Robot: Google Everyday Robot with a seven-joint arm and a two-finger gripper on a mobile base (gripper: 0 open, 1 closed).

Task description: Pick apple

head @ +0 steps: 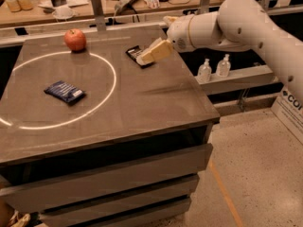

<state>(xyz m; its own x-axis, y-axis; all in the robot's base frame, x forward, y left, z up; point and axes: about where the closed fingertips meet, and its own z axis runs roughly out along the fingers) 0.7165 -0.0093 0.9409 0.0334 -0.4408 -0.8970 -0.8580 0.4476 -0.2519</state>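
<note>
Gripper [152, 54] poised above the desk [156, 108] near its far right corner, directly over a dark snack packet [134, 52]; spread wide open. Apple [75, 39] upright close to the far edge, left of the middle, well apart from the gripper and just at the far arc of the white ring [108, 96]. Blue packet [65, 91] nearer the left edge, inside the ring. Reach toward the fruit not yet completed, judging by the gap. Likely troubles from here: coming across too low and dragging the dark packet along; touching the round apple off-centre and sending it rolling toward the far edge; closing too high and slipping off the smooth skin
</note>
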